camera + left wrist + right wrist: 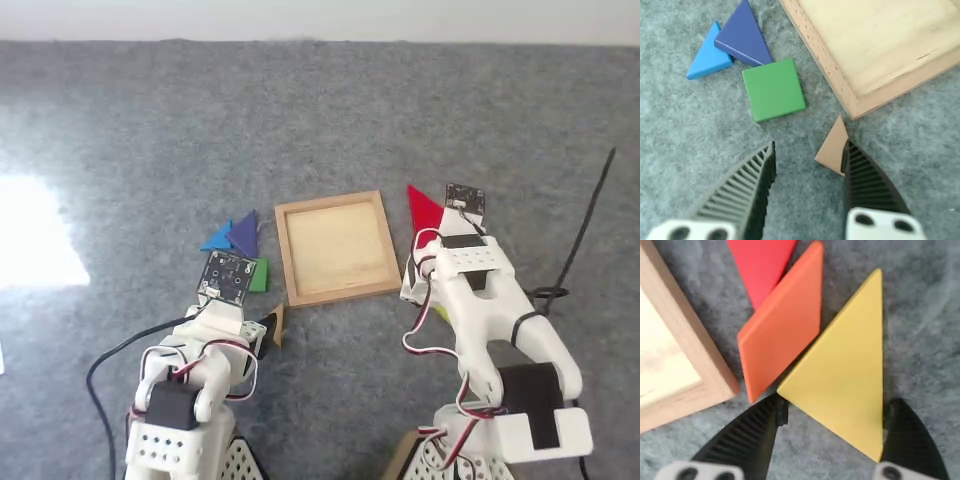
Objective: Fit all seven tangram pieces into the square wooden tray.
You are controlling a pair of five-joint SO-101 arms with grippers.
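The square wooden tray (283, 255) in the middle of the bench (150, 120) has nothing in it, so all seven pieces are left to put in; the left pincer (808, 147) is apart by the tan wooden triangle (832, 150), and the right pincer (835, 407) is apart around the yellow triangle block (845, 375).

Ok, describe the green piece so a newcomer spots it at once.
Find the square wooden tray in the middle of the grey table. On its side nearer the left arm, three pieces cluster: a light blue triangle, a dark blue triangle and the green piece. It alone is square and green.
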